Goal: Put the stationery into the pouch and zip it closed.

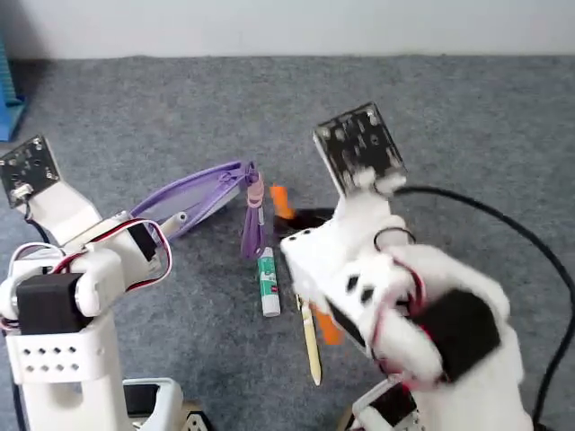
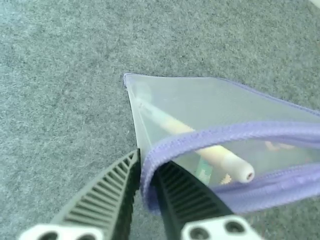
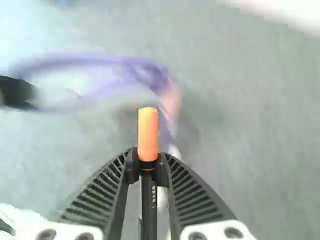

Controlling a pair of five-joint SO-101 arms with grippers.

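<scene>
The pouch (image 1: 193,199) is translucent with purple zip trim and lies open on the grey carpet. My left gripper (image 2: 148,186) is shut on its purple rim (image 2: 210,135), seen in the high view at the left gripper (image 1: 173,222). A cream pen (image 2: 200,145) lies inside the pouch. My right gripper (image 3: 148,162) is shut on a black pen with an orange cap (image 3: 147,132), a short way from the pouch mouth (image 3: 95,75). From above, the orange cap (image 1: 279,199) sticks out of the right gripper (image 1: 292,218) just right of the pouch's purple pull strap (image 1: 252,224).
On the carpet between the arms lie a white-and-green tube (image 1: 269,280) and a cream pencil (image 1: 311,346). A blue object (image 1: 9,99) stands at the far left edge.
</scene>
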